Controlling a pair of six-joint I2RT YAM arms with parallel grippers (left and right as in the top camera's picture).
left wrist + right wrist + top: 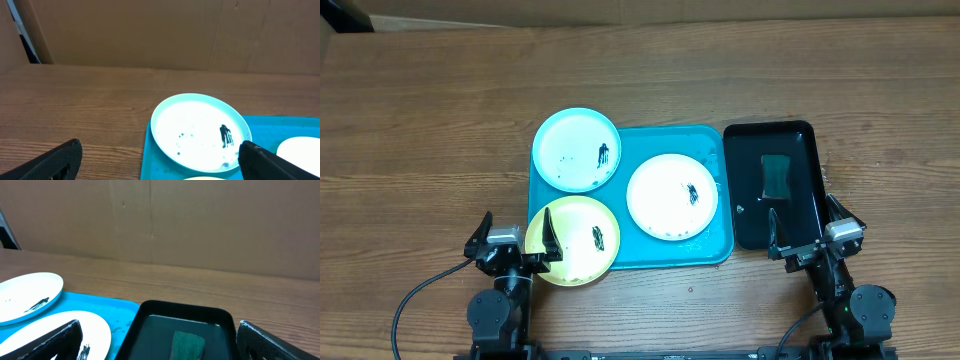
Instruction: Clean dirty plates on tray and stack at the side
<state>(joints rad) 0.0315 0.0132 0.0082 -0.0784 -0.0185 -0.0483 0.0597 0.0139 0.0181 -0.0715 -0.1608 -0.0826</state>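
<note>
The turquoise tray (720, 245) lies mid-table. On it are a light blue plate (570, 145) at the back left, a white plate (665, 200) on the right and a yellow-green plate (575, 250) at the front left, overhanging the rim. Each has a dark smear. My left gripper (516, 238) is open and empty at the table's front, beside the yellow-green plate. My right gripper (814, 232) is open and empty at the front of the black tray. The left wrist view shows the light blue plate (195, 127). The right wrist view shows the white plate (95, 330).
A smaller black glossy tray (805, 135) stands right of the turquoise tray and holds a dark green sponge (777, 176), also in the right wrist view (187, 345). Brown cardboard walls stand behind the table.
</note>
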